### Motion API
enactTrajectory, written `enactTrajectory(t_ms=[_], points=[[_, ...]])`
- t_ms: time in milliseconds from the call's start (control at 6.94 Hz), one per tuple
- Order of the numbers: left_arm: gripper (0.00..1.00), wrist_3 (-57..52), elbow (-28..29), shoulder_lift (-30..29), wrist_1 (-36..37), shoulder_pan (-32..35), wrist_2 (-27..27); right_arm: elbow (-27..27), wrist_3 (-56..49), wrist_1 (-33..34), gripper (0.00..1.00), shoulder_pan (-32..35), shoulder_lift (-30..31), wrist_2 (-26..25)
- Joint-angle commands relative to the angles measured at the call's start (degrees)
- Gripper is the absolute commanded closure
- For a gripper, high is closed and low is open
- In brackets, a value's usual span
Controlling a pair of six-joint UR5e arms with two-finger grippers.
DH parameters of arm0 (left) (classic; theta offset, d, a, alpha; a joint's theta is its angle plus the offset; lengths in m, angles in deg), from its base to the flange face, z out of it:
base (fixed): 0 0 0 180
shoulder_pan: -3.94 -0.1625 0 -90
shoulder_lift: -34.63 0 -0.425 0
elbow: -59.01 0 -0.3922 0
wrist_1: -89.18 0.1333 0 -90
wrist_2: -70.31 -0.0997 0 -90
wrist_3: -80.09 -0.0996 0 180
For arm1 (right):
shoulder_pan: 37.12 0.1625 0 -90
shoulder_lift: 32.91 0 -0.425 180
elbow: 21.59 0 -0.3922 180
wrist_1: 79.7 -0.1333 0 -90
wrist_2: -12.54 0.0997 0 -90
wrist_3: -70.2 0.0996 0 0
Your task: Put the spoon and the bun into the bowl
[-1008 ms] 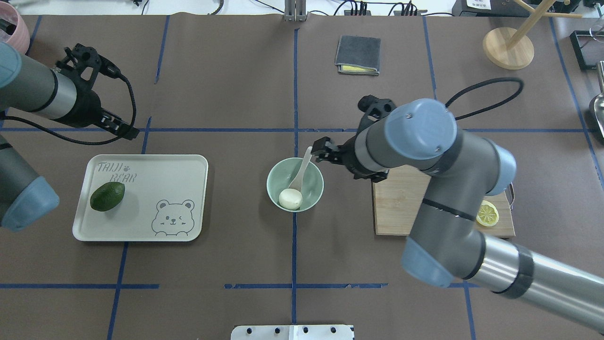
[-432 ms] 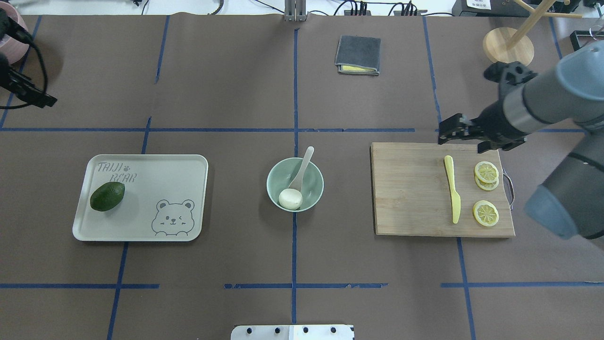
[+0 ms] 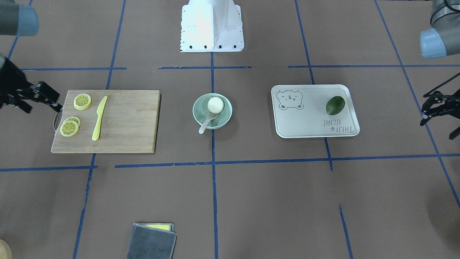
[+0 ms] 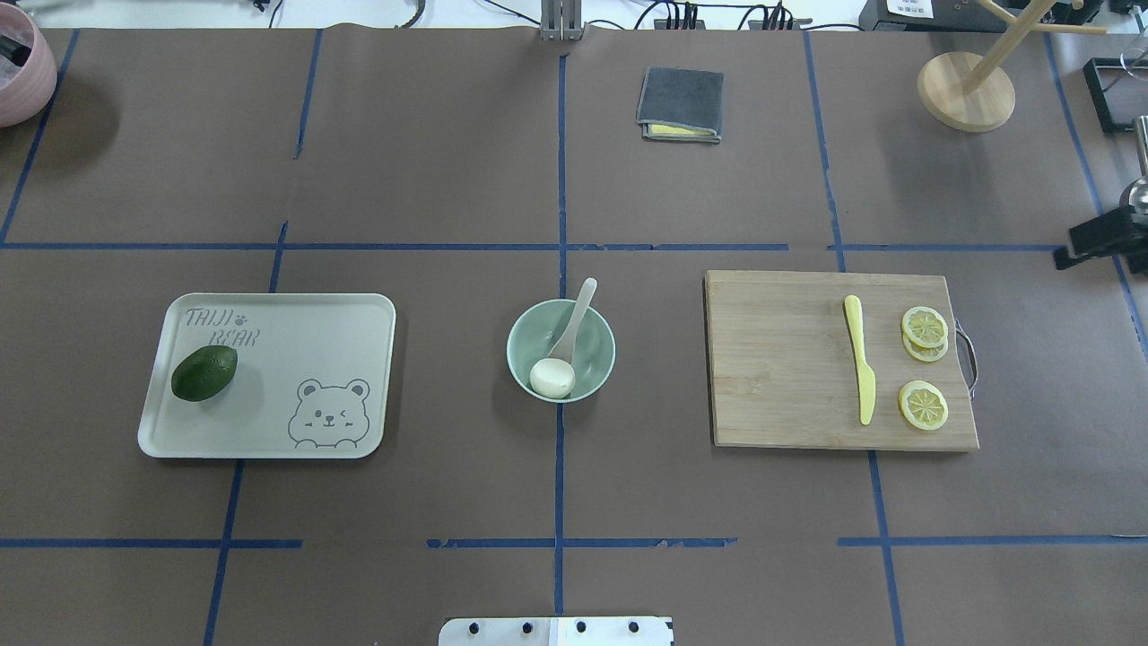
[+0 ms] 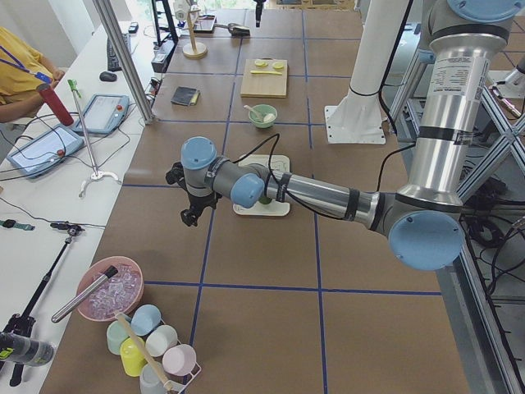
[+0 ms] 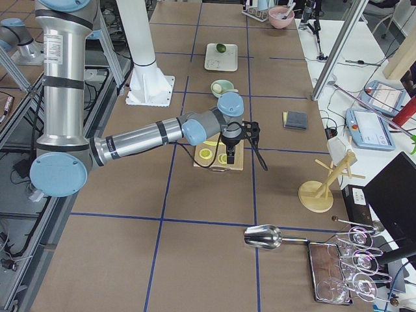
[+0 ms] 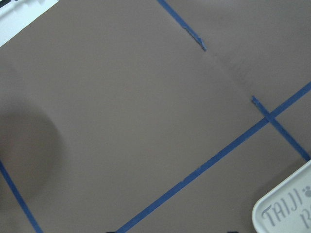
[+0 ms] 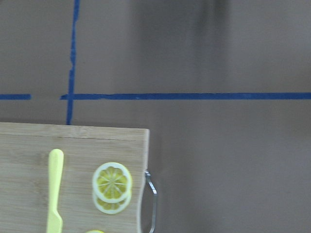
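The pale mint-green bowl (image 4: 603,338) stands at the table's middle, also in the front view (image 3: 226,114). The white bun (image 4: 552,378) (image 3: 215,104) lies inside it. The off-white spoon (image 4: 574,325) (image 3: 206,124) rests with its scoop in the bowl and its handle over the far rim. My right gripper (image 3: 58,102) is open and empty beyond the cutting board's handle end, and only its tip shows at the overhead view's right edge (image 4: 1076,253). My left gripper (image 3: 424,110) is open and empty, far off past the tray.
A wooden cutting board (image 4: 780,359) holds a yellow knife (image 4: 859,359) and lemon slices (image 4: 925,327). A cream bear tray (image 4: 296,332) holds an avocado (image 4: 204,372). A folded grey cloth (image 4: 680,103), a wooden stand (image 4: 966,90) and a pink bowl (image 4: 13,67) sit at the far edge.
My right gripper has drawn away from the spoon handle to the right, past the cutting board. My left arm has swung left out of the overhead view. Spoon and bun stay in the bowl.
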Motion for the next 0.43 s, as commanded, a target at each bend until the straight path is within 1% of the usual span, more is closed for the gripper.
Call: enactTrajectory(t_ms=[0,144,288], points=[[0.01,-0.3,0.5,3.3,0.1,4.8,2.3,-2.3,-23.9,12.1,0.00,9.1,0.9,1.0],[0.01,0.3,3.6,1.9,-0.5,4.3,2.4,-3.4,-25.4,13.4,0.00,9.3,1.0,0.4],[0.01,0.3,6.0,0.0,-0.4,4.3,2.4,-6.0,-27.5,13.1,0.00,9.3,0.8,1.4]])
